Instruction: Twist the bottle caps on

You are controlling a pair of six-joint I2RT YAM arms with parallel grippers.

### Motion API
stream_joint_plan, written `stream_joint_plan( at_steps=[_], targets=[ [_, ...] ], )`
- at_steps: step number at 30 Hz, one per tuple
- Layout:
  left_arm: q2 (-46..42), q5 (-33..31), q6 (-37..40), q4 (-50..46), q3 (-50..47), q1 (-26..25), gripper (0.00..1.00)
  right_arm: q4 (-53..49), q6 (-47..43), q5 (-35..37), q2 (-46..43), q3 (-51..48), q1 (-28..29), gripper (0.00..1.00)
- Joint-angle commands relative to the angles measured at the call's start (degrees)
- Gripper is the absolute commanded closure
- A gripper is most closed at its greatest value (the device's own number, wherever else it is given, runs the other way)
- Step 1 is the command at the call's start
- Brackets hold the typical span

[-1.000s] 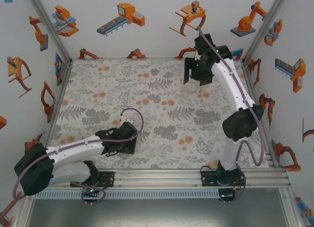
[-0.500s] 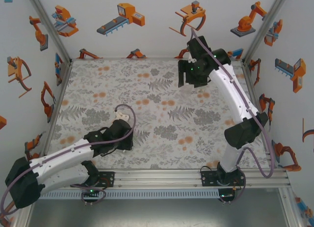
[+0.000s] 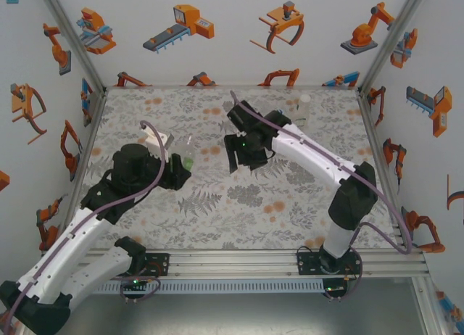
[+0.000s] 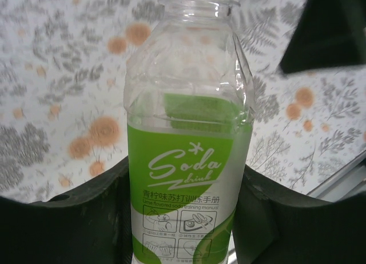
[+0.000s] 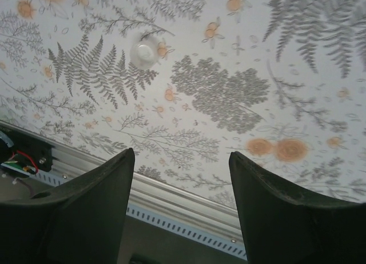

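Left pincer (image 4: 183, 184) clamping green bottle (image 4: 186, 132), right pincer (image 5: 182, 184) wide, white cap (image 5: 146, 51) beyond it

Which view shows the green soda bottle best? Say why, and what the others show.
Left wrist: the green soda bottle sits close up in the left gripper, label readable, mouth uncapped. Top external shows it as a small green patch at that gripper. Right wrist faces a white cap on the cloth.
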Motion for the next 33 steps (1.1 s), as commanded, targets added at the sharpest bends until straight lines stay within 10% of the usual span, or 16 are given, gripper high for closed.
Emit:
stream_joint_plan(
  at_steps=[1,18,33],
  targets=[
    [-0.18,6.52,4.86,3.08,3.59,2.14,0.76,9.85,5.05,-2.37,1.16,-3.81,2.14,0.4],
    [-3.86,6.03,5.68,5.92,7.91,4.98,0.8,17.69,7.69,0.4,12.42,-5.93,5.15,0.89],
    [-3.54,6.9,5.48,6.28,7.63,5.31,0.83,18.31,7.16,1.27,16.95,-4.97,5.1,0.94]
  ],
)
